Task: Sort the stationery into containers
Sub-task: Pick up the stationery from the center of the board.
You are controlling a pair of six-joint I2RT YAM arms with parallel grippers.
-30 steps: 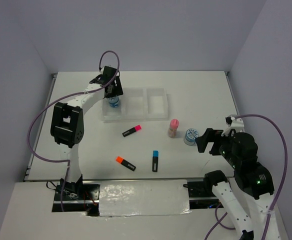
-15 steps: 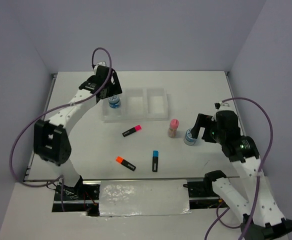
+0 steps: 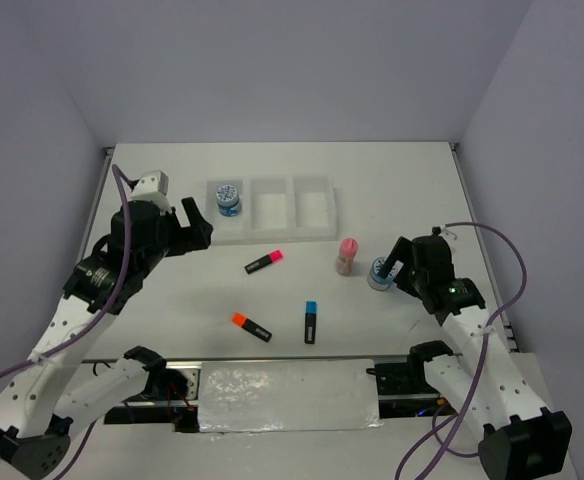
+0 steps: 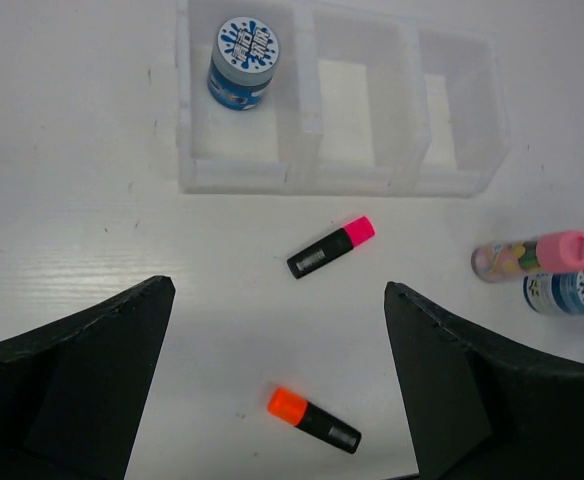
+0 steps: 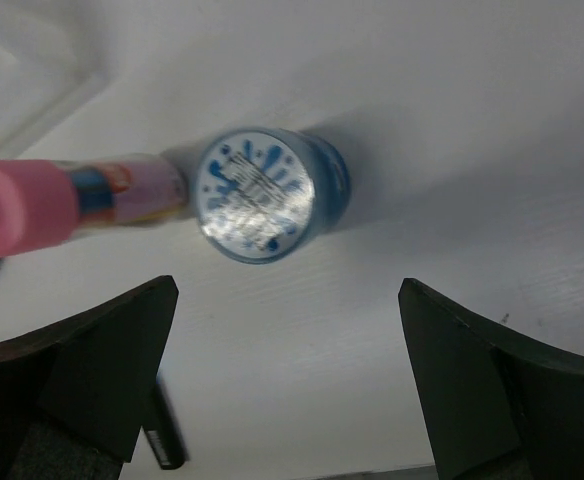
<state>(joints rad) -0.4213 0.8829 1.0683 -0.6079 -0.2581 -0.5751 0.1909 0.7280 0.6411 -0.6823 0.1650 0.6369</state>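
The right gripper (image 5: 287, 290), spread wide over the round blue-and-white patterned disc (image 5: 257, 195), might bump the small tan pink-capped cylinder (image 5: 72, 205) standing just beside it.

The tray (image 4: 332, 180) looks like smooth, translucent white plastic. The desk (image 4: 92, 250) is matt white and faintly grained. The disc (image 5: 257, 195) has a glossy printed lid. The pink-capped marker (image 4: 330, 247) has a black plastic barrel.
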